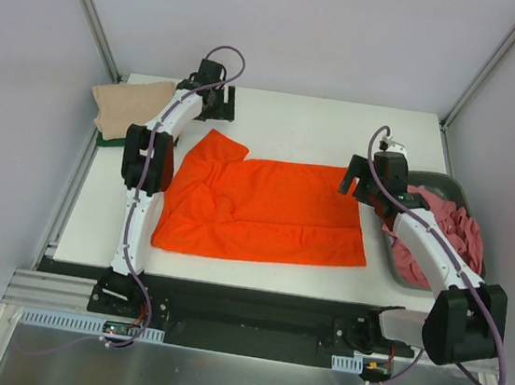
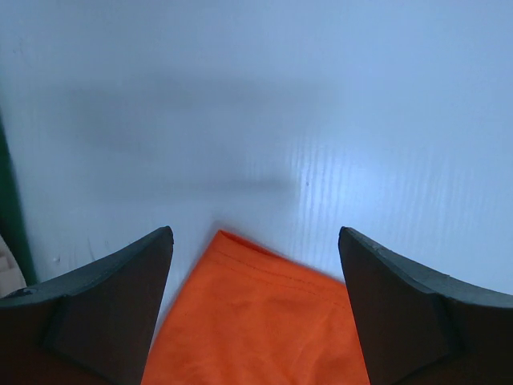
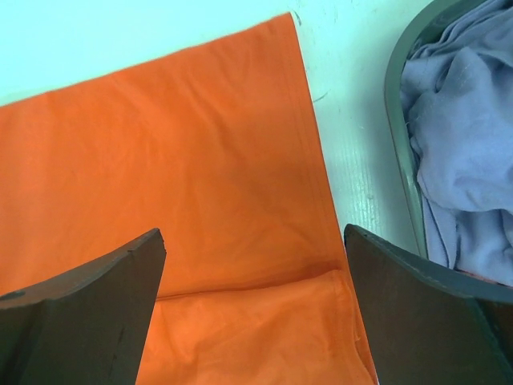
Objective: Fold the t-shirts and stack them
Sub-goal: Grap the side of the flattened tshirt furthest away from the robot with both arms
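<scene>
The orange t-shirt point(image 1: 264, 212) lies spread flat on the white table, one sleeve pointing to the far left. My left gripper point(image 1: 218, 103) is open and empty, hovering past that sleeve; the sleeve's tip point(image 2: 256, 321) shows between its fingers. My right gripper point(image 1: 355, 181) is open and empty above the shirt's right edge, where a folded layer point(image 3: 256, 329) shows. A beige t-shirt point(image 1: 127, 106) lies folded on a dark green one point(image 1: 106, 141) at the far left. Pink t-shirts point(image 1: 445, 236) fill the basket; they look lilac in the right wrist view.
The dark grey oval basket point(image 1: 455, 189) stands at the table's right edge, its rim point(image 3: 398, 120) close to my right gripper. Bare white table point(image 1: 303, 128) runs behind the orange shirt. Grey walls enclose the table on three sides.
</scene>
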